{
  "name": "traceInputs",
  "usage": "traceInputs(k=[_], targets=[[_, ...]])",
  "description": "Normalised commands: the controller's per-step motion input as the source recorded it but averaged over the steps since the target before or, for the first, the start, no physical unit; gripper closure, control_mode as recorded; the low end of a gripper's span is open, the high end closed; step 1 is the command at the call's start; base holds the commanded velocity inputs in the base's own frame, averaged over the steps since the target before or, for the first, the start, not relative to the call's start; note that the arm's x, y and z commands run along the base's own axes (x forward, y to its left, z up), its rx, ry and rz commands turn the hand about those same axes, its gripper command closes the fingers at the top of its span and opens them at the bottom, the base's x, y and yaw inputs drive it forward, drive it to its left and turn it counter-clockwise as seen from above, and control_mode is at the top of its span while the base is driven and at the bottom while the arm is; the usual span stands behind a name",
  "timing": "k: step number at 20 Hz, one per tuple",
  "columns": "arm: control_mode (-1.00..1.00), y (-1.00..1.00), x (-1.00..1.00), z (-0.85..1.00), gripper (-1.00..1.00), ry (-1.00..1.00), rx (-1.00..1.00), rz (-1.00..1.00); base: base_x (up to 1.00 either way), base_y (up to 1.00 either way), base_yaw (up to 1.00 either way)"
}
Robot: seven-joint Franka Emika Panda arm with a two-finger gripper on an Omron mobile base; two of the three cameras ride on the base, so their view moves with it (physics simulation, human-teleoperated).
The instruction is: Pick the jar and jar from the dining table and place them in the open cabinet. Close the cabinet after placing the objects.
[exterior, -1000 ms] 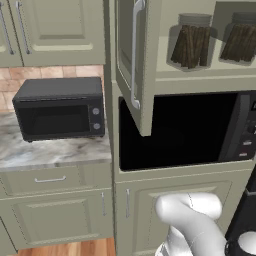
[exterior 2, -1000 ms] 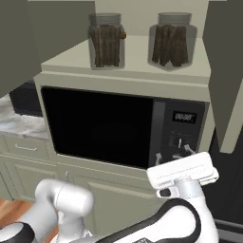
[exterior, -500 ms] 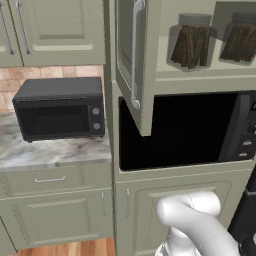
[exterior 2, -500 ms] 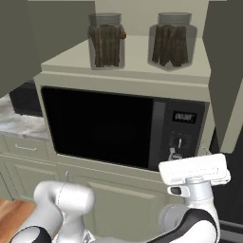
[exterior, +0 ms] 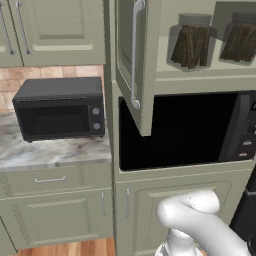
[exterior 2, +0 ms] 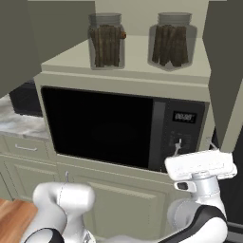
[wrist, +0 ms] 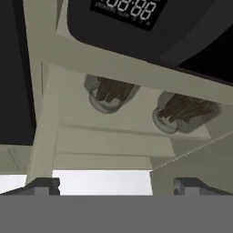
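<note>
since a second ago the white hand has slid right in front of the built-in microwave, nothing else shifted. both jars sit on the open cabinet shelf above it: left jar and right jar, side by side but apart, upright, each packed with dark brown sticks. from where i'm driving, the jaws are spread wide, holding nothing. cabinet door hangs open.
</note>
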Motion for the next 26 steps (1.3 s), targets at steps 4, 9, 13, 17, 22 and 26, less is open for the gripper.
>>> traceInputs(k=[4,9,13,17,22,26], targets=[[-1.0,-0.23,0.0,0.3,-1.0,-0.02,-0.1,0.0,0.0,0.0,0.0],[-1.0,-0.18,0.0,0.31,-1.0,-0.02,-0.07,0.0,0.0,0.0,0.0],[-1.0,-0.18,0.0,0.29,-1.0,0.0,-0.07,0.0,0.0,0.0,0.0],[-1.0,-0.13,-0.01,0.3,-1.0,-0.03,-0.06,0.0,0.0,0.0,0.0],[-1.0,-0.02,-0.12,0.35,-1.0,-0.1,-0.06,0.0,0.0,0.0,0.0],[-1.0,0.03,-0.42,0.37,-1.0,-0.14,-0.1,0.0,0.0,0.0,0.0]])
